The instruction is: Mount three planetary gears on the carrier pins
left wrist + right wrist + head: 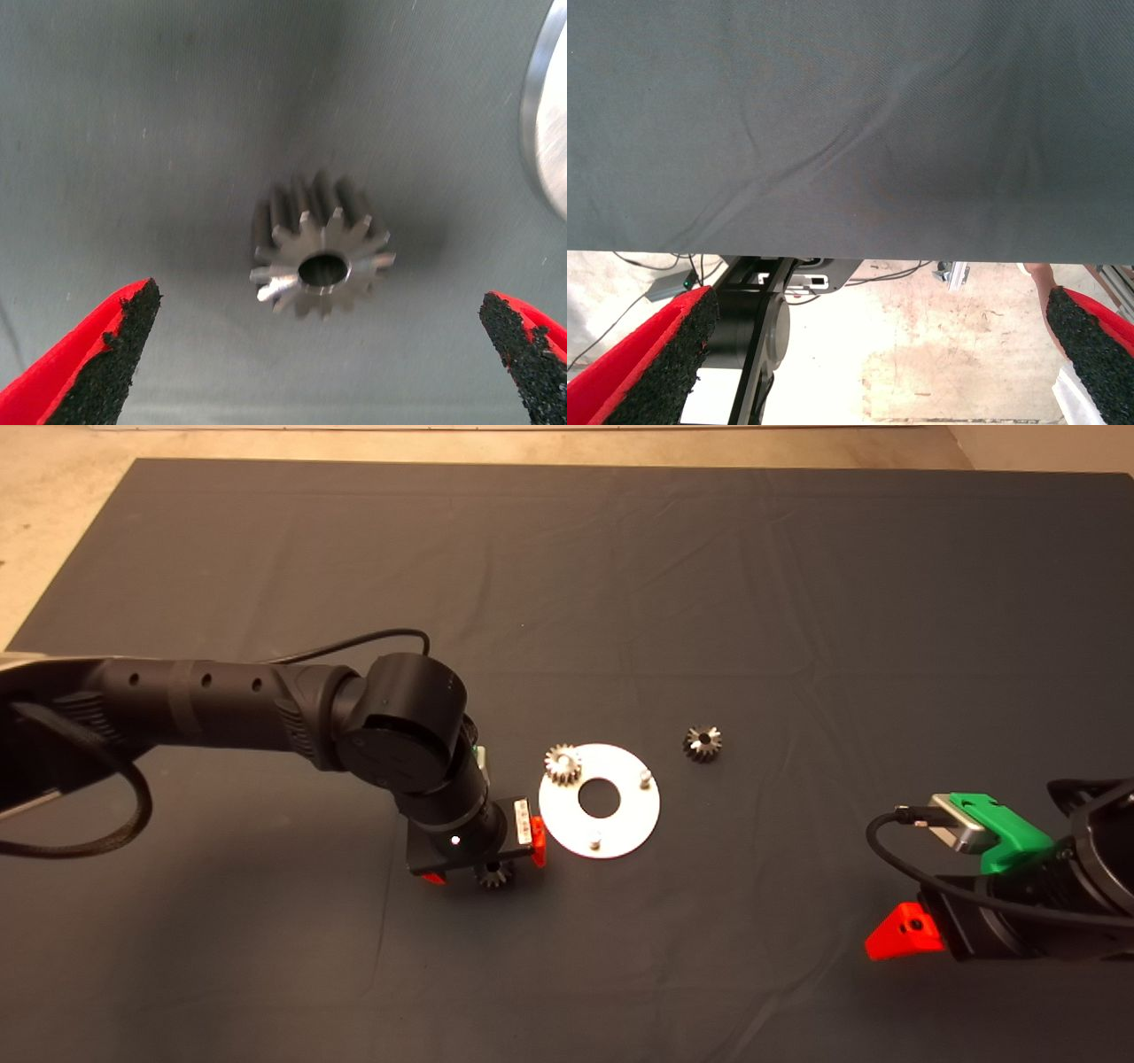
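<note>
The left hand (321, 354) is spread over a loose gear (319, 248) – nothing pinched. It should be lowered centred, fingers closed evenly across the teeth. The right hand (904, 934) is parked, spread.

— What do the arms look like?
— Black and round, with small holes and a black cable looping off.
— And the left claw (485, 861)?
— Red fingers (102, 354) with rough black pads.
— The right claw (904, 932)?
— Black, red-tipped, with a silver plug.
</note>
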